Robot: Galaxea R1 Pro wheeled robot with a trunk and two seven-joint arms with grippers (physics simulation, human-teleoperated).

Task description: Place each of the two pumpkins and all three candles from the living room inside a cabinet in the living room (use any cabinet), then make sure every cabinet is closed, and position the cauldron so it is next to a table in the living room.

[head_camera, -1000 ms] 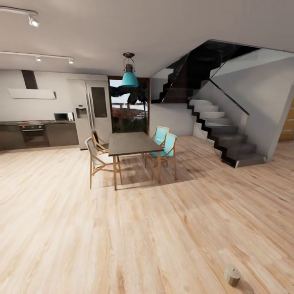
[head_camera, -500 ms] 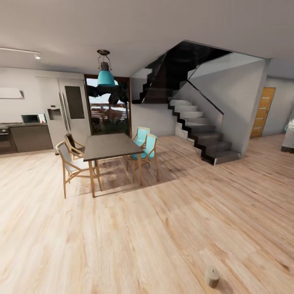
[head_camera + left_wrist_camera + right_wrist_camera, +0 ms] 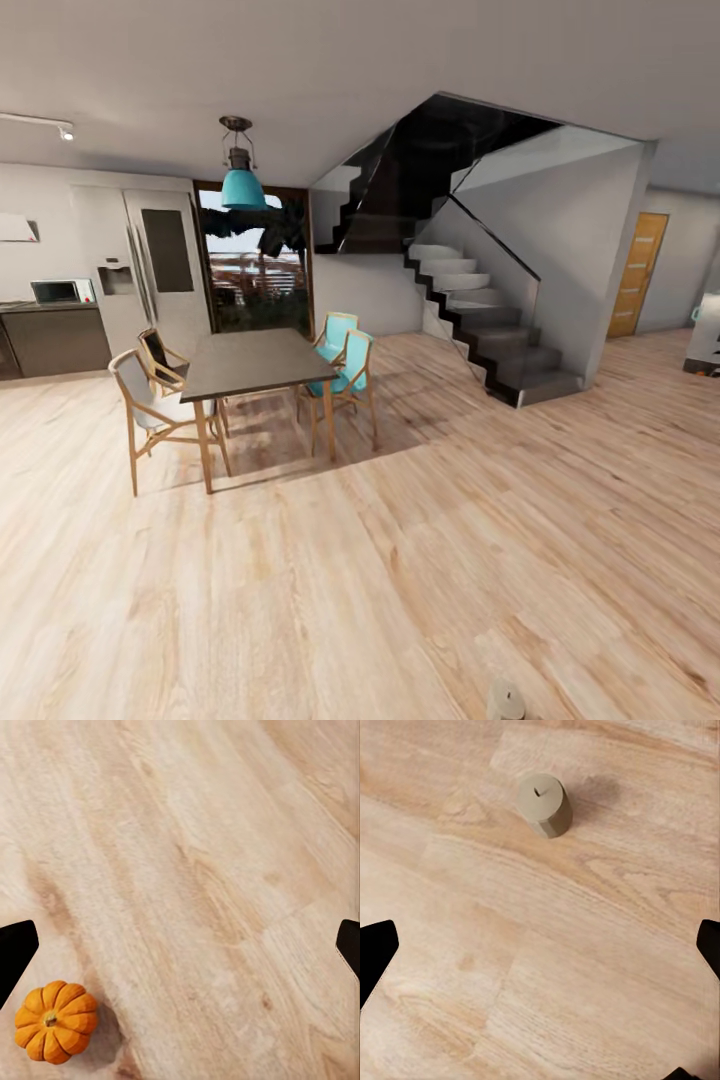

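Pumpkin on floor beside spread left gripper (untouched).

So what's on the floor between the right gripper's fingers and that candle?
Nothing: in the right wrist view only bare wooden floor lies between the open right gripper and the candle, which stands upright.

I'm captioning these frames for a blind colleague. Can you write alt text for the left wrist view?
A small orange ribbed pumpkin sits upright on a pale wooden floor, untouched. The left tool hangs open above the floor, its two dark fingertips showing at opposite edges, holding nothing.
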